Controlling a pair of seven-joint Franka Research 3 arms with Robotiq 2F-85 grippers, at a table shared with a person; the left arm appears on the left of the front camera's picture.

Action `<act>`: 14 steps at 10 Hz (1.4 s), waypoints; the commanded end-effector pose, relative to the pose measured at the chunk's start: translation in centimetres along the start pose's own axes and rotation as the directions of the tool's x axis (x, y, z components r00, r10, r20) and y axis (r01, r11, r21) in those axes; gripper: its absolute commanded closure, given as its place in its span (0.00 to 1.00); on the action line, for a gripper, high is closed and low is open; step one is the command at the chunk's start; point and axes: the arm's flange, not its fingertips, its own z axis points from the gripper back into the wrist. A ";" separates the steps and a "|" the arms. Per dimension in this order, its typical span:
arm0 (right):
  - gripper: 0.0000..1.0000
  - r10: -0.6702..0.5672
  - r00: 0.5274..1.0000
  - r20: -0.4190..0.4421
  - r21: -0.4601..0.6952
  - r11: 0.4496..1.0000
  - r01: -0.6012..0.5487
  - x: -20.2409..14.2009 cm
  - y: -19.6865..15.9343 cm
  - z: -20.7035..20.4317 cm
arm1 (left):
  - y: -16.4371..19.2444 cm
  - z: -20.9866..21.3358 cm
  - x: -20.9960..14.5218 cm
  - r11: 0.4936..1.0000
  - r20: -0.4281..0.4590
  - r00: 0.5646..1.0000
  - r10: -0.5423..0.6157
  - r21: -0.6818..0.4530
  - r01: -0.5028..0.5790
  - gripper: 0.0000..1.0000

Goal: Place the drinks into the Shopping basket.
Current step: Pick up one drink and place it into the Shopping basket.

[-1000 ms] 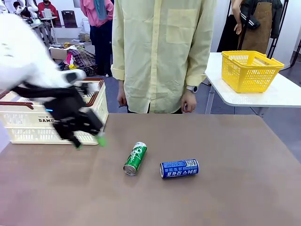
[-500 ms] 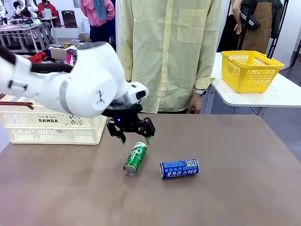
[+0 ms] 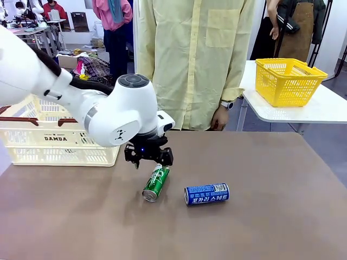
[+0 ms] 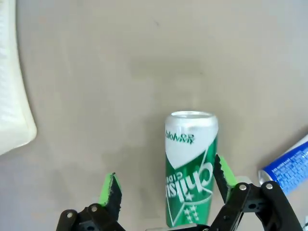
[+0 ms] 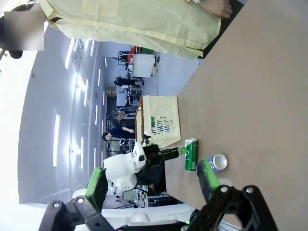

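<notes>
**Desk:** Brown counter (image 3: 260, 216) fills the shot. What sits where?

**Photographer:** The cream Shopping basket (image 3: 59, 146) stands at the far left corner, behind the white left arm (image 3: 108, 111). A person (image 3: 190, 59) in a yellow shirt stands at the far edge. Two drinks lie on their sides mid-counter: the green can (image 3: 156, 182), and the blue can (image 3: 206, 193) near it on the right, not touching.

**Desk:** And the fingers?

**Photographer:** The left fingers (image 4: 110, 187) are spread wide and straddle the green can's barrel, one pad just beside it, nothing pinched. The right fingers (image 5: 97, 185) are spread and empty.

**Desk:** How will the can handle?

**Photographer:** Likely smooth, thin-walled metal: slippery, ready to roll sideways, dented by a hard squeeze, weighty if full. A firm hold across mid-barrel looks best, with the can centred between the pads first. Open counter lies nearly all round. The blue can crowds one side, and the basket stands clear, off to the left.
</notes>
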 end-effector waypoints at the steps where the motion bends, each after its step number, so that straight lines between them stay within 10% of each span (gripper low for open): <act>1: 0.00 0.018 1.000 0.012 0.023 1.000 -0.018 0.4 0.2 -0.1 | -1.3 -1.5 1.3 0.999 -0.064 0.997 -0.050 -0.015 0.049 0.00; 11: 0.00 0.018 1.000 0.012 0.023 1.000 -0.018 0.4 0.2 -0.1 | -2.0 -4.5 2.5 0.994 -0.233 0.966 -0.109 -0.013 0.109 0.00; 13: 0.00 0.018 1.000 0.012 0.023 1.000 -0.018 0.4 0.2 -0.1 | -1.9 -3.9 2.2 0.992 -0.172 0.978 -0.120 0.014 0.125 1.00; 14: 0.00 0.018 1.000 0.012 0.023 1.000 -0.018 0.4 0.2 -0.1 | -1.7 -3.5 2.0 0.993 -0.155 0.981 -0.117 0.007 0.119 1.00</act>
